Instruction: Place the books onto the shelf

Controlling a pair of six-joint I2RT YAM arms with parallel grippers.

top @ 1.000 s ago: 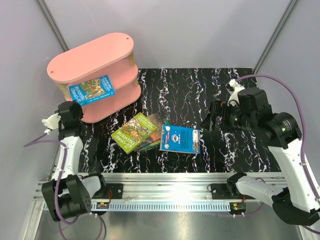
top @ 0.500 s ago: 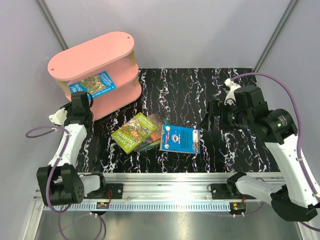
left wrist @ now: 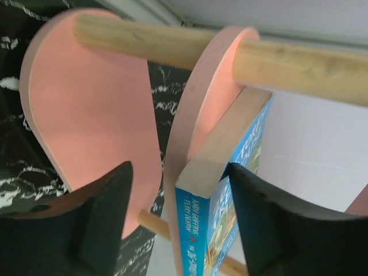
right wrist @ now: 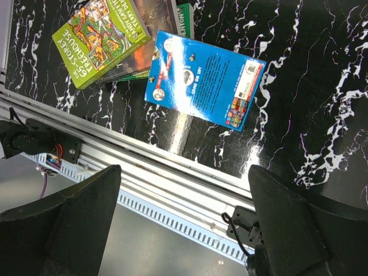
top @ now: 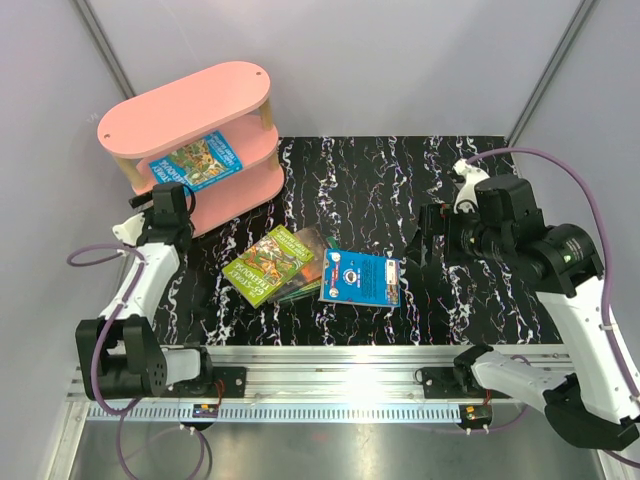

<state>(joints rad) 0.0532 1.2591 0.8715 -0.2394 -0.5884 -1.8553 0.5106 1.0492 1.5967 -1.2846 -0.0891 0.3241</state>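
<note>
Since a second ago your left gripper (top: 170, 195) has reached in and parted its jaws, leaving the blue illustrated paperback (top: 197, 160) on the middle board of the pink oval three-tier shelf (top: 185, 100). The glossy bright blue paperback (top: 360, 277) lies by the black marbled mat's (top: 350, 180) near edge, long axis crosswise, left of and nearest your wide-open right gripper (top: 422, 240).

Mostly covered by green book (top: 268, 262): dark book (top: 311, 247), title unreadable. Cropped by lower edge of left wrist view: blue book (left wrist: 192, 236) on shelf (left wrist: 98, 109), itself only partly in frame. Blurred and cropped there too: left fingers (left wrist: 86, 230).
</note>
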